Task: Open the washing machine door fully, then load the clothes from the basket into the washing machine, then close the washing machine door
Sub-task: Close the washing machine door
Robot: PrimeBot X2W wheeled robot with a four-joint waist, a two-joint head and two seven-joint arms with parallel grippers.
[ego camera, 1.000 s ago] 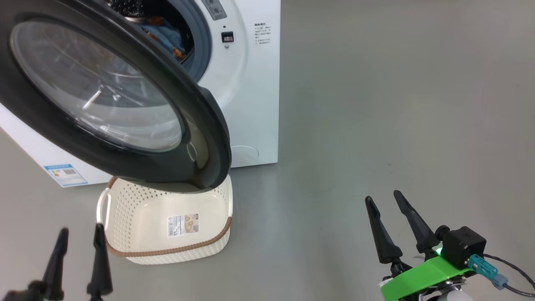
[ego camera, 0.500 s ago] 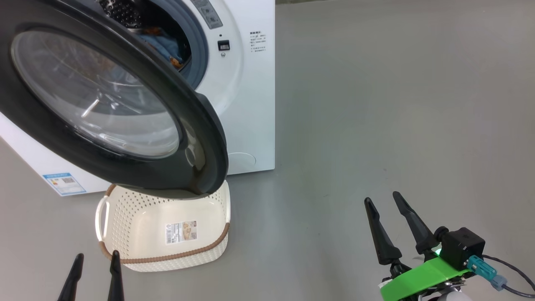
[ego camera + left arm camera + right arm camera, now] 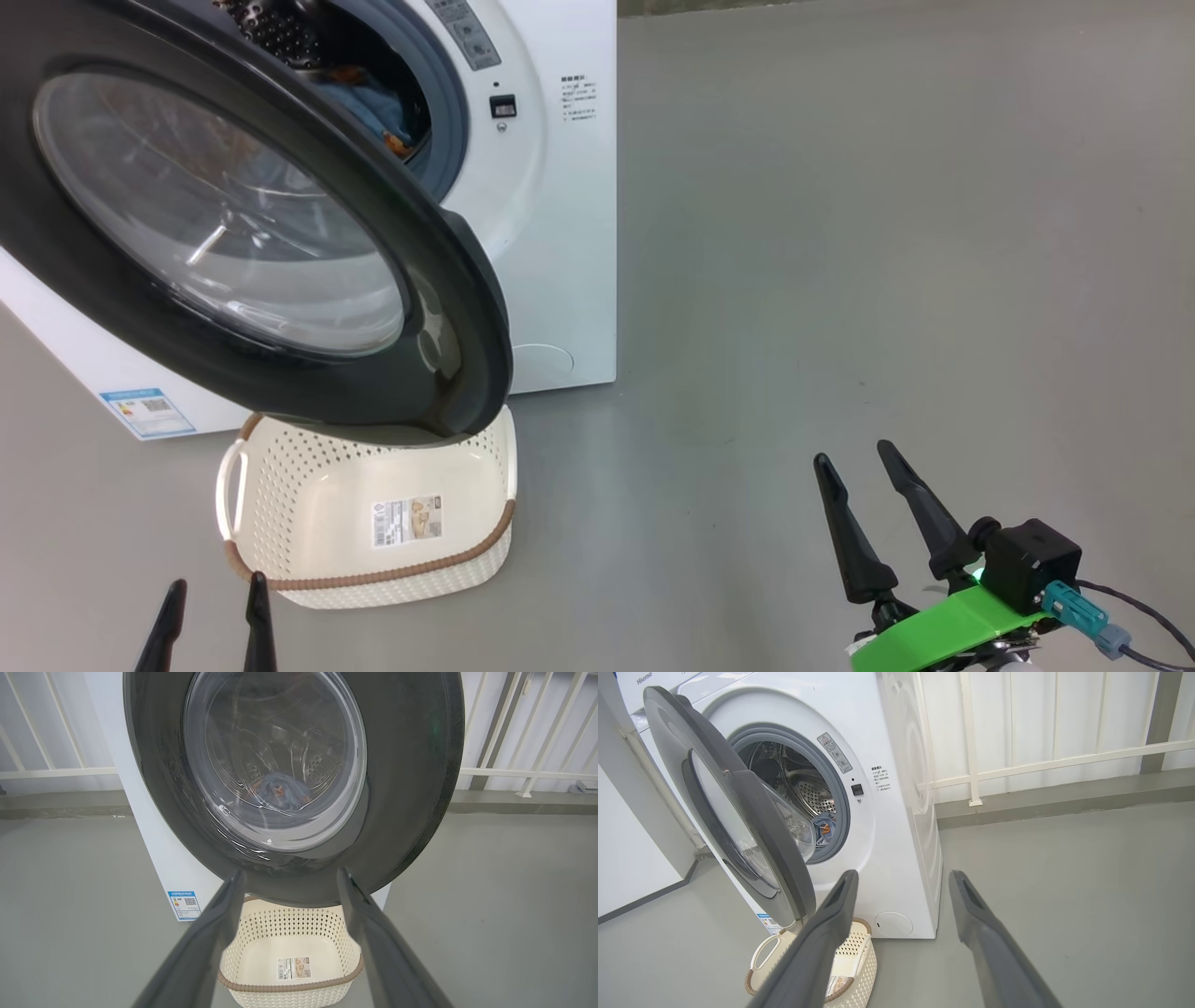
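The washing machine point(image 3: 560, 233) stands at the upper left with its black washing machine door point(image 3: 448, 308) swung half open, hanging over the basket point(image 3: 373, 574). The clothes point(image 3: 373, 98) lie inside the drum; they also show through the door glass as clothes point(image 3: 278, 793) and past the door edge as clothes point(image 3: 825, 830). The cream basket holds only its paper label. My left gripper point(image 3: 215, 583) is open at the bottom left, just in front of the basket point(image 3: 289, 987), pointing at the door point(image 3: 411, 765). My right gripper point(image 3: 853, 454) is open over bare floor, well right of the machine point(image 3: 896, 812).
A blue sticker point(image 3: 147, 413) and a round cap point(image 3: 541, 359) mark the machine's lower front. White railing point(image 3: 1055, 763) runs behind the machine, and a white panel point(image 3: 626, 858) stands to its left. Grey floor stretches to the right.
My left gripper has sunk toward the bottom edge of the head view and the right gripper sits slightly lower. The picture has shifted a little; door and basket stand as before.
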